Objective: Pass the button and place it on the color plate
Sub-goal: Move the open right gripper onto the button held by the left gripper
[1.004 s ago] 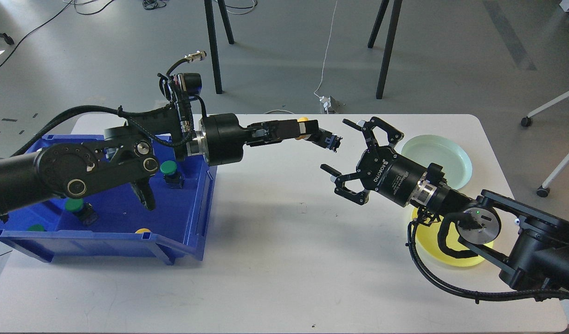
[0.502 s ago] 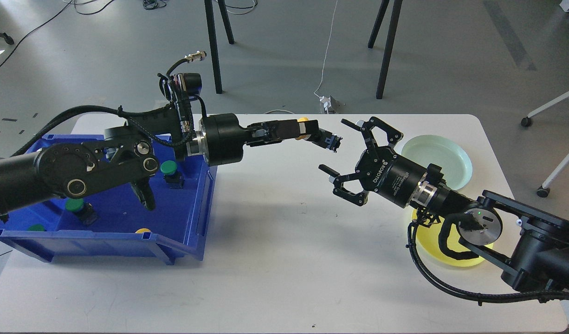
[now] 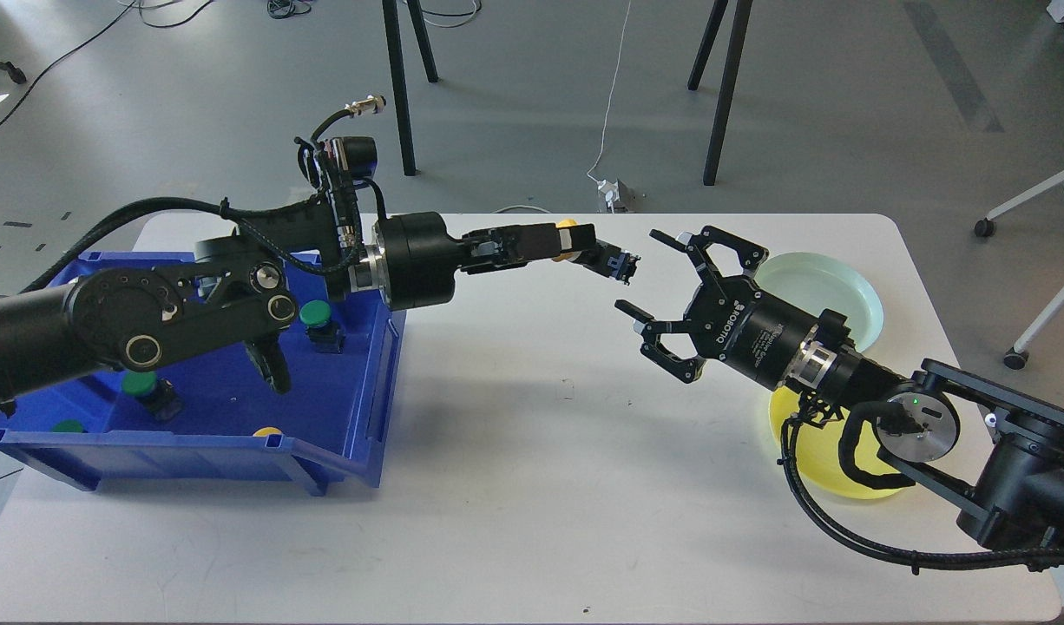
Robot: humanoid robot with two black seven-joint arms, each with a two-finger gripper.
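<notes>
Yellow-capped push button w/ black switch body hangs in the air over the far-centre of the white rectangular worktop, long axis near level & running left-right: yellow cap end toward the left arm, black contact block w/ blue terminals pointing right, tipped a bit down toward the right gripper

Left gripper: fingers closed on the button at its yellow cap end, body sticking out past the tips

Right gripper: fingers spread wide, holding nothing, touching nothing; opening faces left toward the button, just beside its black end but apart from it

Pale green round plate near far-right corner; yellow round plate by right edge, partly hidden by right arm

Blue plastic bin at left edge, green-capped buttons & one yellow cap inside
</notes>
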